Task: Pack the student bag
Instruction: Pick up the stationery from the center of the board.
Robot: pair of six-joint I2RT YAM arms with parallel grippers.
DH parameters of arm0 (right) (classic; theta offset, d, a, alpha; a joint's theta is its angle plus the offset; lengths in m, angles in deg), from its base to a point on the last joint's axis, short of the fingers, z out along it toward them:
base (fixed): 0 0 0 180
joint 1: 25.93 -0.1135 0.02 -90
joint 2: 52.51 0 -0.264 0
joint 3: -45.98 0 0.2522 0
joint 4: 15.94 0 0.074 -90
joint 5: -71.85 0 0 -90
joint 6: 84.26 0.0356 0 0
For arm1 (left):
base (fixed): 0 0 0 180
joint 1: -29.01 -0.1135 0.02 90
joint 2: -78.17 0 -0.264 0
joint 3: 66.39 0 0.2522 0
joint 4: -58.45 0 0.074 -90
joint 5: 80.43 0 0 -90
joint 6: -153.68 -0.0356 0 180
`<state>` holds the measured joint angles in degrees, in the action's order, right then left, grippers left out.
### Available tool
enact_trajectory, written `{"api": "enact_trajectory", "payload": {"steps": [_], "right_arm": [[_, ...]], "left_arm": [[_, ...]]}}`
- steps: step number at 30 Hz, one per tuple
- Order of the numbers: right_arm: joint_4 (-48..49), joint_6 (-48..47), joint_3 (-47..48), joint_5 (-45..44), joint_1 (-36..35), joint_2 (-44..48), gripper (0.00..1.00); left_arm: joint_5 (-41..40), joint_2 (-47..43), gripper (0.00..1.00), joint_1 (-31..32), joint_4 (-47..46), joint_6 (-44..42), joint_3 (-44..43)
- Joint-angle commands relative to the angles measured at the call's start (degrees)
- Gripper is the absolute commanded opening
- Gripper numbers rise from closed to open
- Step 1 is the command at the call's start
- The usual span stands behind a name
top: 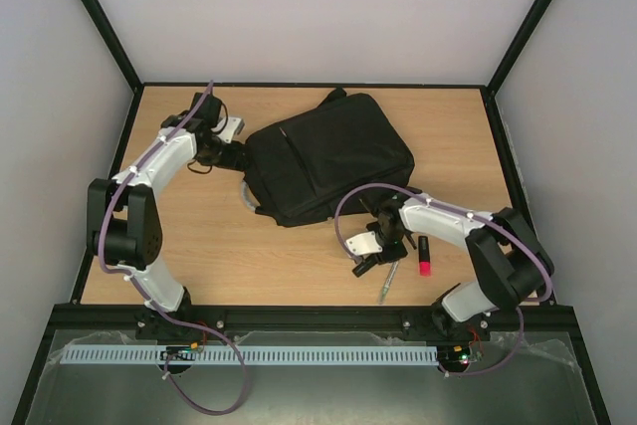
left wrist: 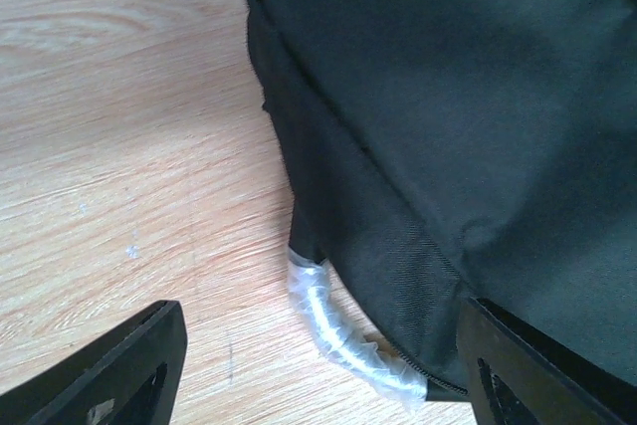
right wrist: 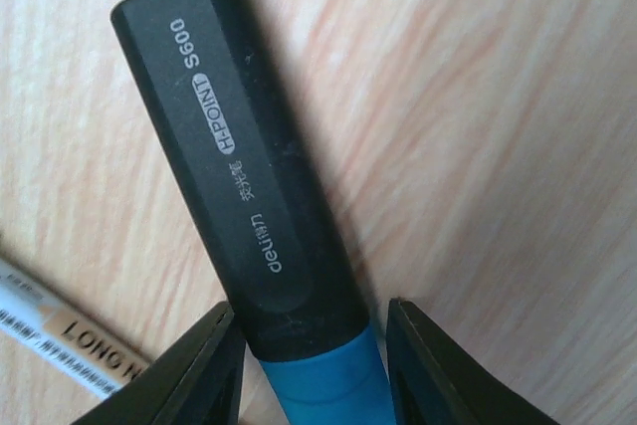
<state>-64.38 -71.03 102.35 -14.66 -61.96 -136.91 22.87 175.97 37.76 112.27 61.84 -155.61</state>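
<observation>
The student bag point(top: 328, 161) is a large black backpack lying flat in the middle of the table. It fills the right of the left wrist view point(left wrist: 448, 97), where its grey-white loop handle point(left wrist: 333, 330) lies on the wood. My left gripper point(left wrist: 318, 316) is open wide, with the handle on the table below it; in the top view it point(top: 231, 153) is at the bag's left edge. My right gripper point(right wrist: 311, 320) is open and straddles a highlighter point(right wrist: 239, 166) with a black cap and blue body. Its left finger touches the highlighter and its right finger stands a little off. In the top view this gripper point(top: 378, 244) is just in front of the bag.
A pink highlighter point(top: 425, 258) and a pen point(top: 386, 284) lie on the wood near the right gripper. The pen's white barrel point(right wrist: 60, 330) shows at the lower left of the right wrist view. Black frame rails border the table.
</observation>
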Motion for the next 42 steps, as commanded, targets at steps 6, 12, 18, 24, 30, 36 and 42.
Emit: {"api": "enact_trajectory", "payload": {"steps": [6,12,18,24,30,36,42], "right_arm": [[-2.9,6.9,4.0,-1.3,-0.2,-3.9,0.42],[-3.2,8.7,4.6,-1.4,-0.1,-2.5,0.26],[-9.7,16.8,18.8,5.3,-0.1,-6.4,0.18],[-17.1,23.6,32.2,12.1,0.0,-11.2,0.16],[-21.3,33.0,43.9,22.1,0.6,-18.7,0.15],[-23.9,37.8,52.4,29.9,0.8,-24.5,0.15],[-24.3,40.1,54.6,33.4,0.6,-26.5,0.14]], "left_arm": [[1.0,-1.5,0.75,1.7,1.3,-2.8,-2.7],[9.7,-3.1,0.7,1.7,1.6,-6.4,-1.2],[20.3,-12.2,0.71,1.8,-5.1,-13.6,7.5],[23.5,-23.9,0.69,3.8,-3.1,-31.5,13.1],[26.1,-33.8,0.65,7.3,-0.2,-54.2,17.8],[22.5,-39.2,0.62,15.2,-5.0,-69.7,25.2],[19.9,-38.7,0.6,19.8,-12.5,-74.3,29.1]]}}
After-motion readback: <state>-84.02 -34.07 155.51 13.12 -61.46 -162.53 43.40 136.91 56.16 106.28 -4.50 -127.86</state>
